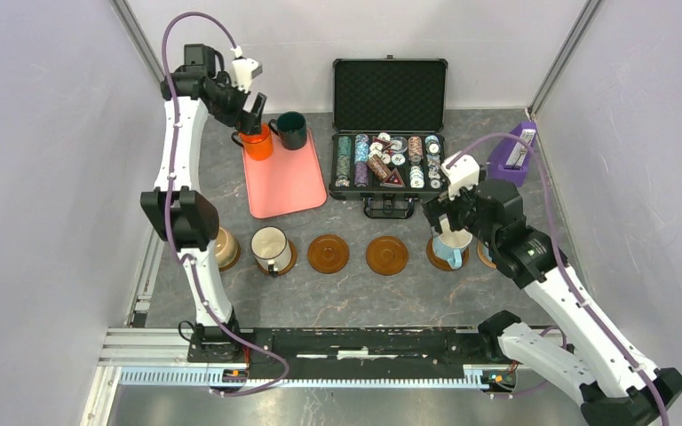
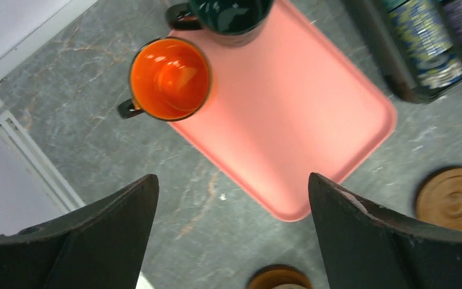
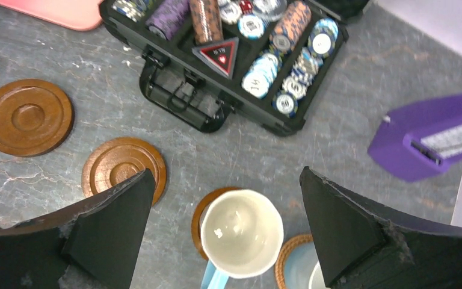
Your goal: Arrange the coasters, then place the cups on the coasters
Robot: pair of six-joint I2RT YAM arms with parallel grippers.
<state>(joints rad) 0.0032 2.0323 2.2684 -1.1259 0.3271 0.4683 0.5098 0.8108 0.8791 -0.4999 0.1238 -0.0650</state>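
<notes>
At the corner of the smooth pink tray (image 2: 295, 108), a glossy orange ceramic mug (image 2: 169, 78) beneath the wide-open, empty left gripper (image 2: 231, 180). Beneath the spread, empty right gripper (image 3: 227, 174), a light blue mug (image 3: 240, 233) with cream glazed interior, on a ringed brown wooden coaster (image 3: 200, 211) beside a tan woven coaster (image 3: 286, 253)

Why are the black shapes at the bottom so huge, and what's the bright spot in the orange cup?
Left wrist view: the black fingers sit right by the lens, so they loom; the orange cup has a glossy inside reflecting light; the right-edge coaster looks soft. Right wrist view: the fingers loom likewise. Top view: light is even.
</notes>
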